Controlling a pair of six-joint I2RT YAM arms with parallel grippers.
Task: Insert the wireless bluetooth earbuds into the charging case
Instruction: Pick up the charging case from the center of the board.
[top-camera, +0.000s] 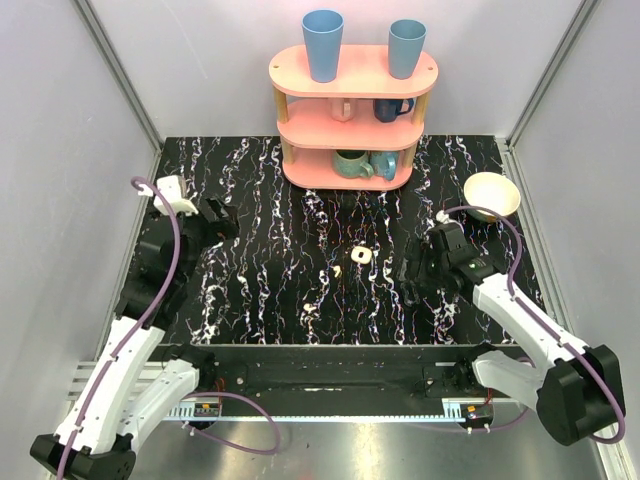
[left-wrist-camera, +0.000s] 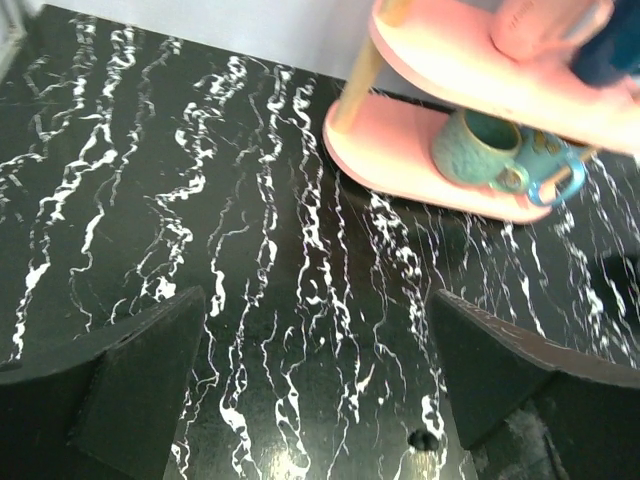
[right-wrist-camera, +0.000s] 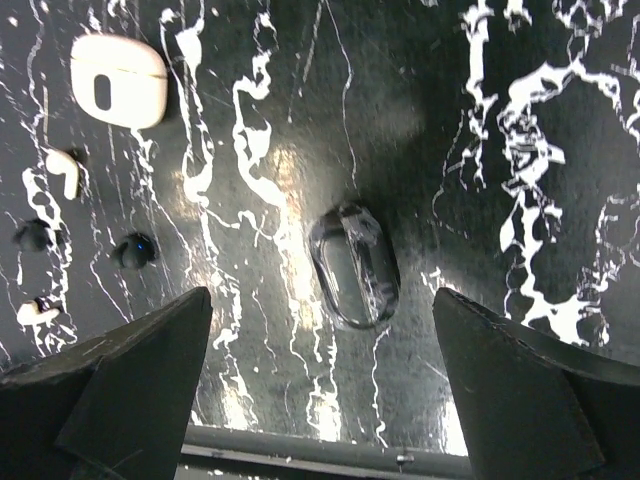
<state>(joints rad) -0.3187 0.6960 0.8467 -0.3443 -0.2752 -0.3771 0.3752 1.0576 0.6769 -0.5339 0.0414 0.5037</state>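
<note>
The cream-white charging case (top-camera: 360, 256) lies mid-table, its dark opening facing up; it also shows at the top left of the right wrist view (right-wrist-camera: 118, 81). One white earbud (top-camera: 336, 271) lies just beside the case and shows in the right wrist view (right-wrist-camera: 65, 172). A second earbud (top-camera: 311, 309) lies nearer the front and shows in that view too (right-wrist-camera: 35, 313). My right gripper (top-camera: 415, 268) is open and empty (right-wrist-camera: 322, 300), to the right of the case, above a clear plastic oval piece (right-wrist-camera: 355, 265). My left gripper (top-camera: 222, 218) is open and empty (left-wrist-camera: 318, 300) at the far left, over bare table.
A pink three-tier shelf (top-camera: 352, 120) stands at the back with two blue cups (top-camera: 322, 45) on top and mugs on its lower tiers, one teal mug (left-wrist-camera: 478, 148). A cream bowl (top-camera: 491, 194) sits at the back right. Grey walls enclose the table.
</note>
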